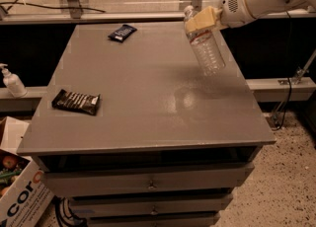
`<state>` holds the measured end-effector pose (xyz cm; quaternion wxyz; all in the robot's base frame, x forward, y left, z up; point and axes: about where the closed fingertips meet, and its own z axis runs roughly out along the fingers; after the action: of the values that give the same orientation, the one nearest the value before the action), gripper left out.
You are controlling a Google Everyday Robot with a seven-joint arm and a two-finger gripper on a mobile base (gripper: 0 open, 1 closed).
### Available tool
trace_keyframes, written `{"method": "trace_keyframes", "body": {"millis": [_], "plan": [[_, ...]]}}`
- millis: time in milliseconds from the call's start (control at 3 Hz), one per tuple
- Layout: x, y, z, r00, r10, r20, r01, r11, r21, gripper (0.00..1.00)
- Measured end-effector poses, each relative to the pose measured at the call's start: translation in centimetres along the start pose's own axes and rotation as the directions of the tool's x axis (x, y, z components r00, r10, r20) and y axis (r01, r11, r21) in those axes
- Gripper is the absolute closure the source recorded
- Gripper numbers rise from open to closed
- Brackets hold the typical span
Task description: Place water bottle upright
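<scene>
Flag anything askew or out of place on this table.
Only the water bottle: it hangs tilted above the far right of the table, base off the surface, gripped near its neck by the gripper. Nothing looks spilled or damaged.

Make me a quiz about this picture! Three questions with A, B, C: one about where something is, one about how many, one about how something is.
1. Where is the white pump bottle?
A on the ledge left of the table; B on the table; C under the table.
2. How many snack packets lie on the table?
A one; B two; C four.
3. How is the water bottle?
A standing upright on the table; B lying flat on the table; C tilted in the air, held by the gripper.

Answers:
1 A, it stands on the low ledge beside the table.
2 B, a black one near the left edge and a blue packet at the far edge.
3 C, the gripper at upper right is shut on its neck end.
</scene>
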<state>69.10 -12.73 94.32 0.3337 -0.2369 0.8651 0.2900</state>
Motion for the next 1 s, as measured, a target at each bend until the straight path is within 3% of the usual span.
{"method": "trace_keyframes", "body": {"millis": [333, 667, 1000], "plan": [[-1.0, 0.2, -0.8, 0.99, 0.058, 0.127, -0.036, 0.9847, -0.171, 1.0], [-2.3, 1.0, -1.6, 0.964, 0.105, 0.246, -0.019, 0.9439, -0.33, 1.0], [-3.3, 1.8, -3.0, 0.92, 0.146, 0.364, 0.036, 0.8929, -0.449, 1.0]]}}
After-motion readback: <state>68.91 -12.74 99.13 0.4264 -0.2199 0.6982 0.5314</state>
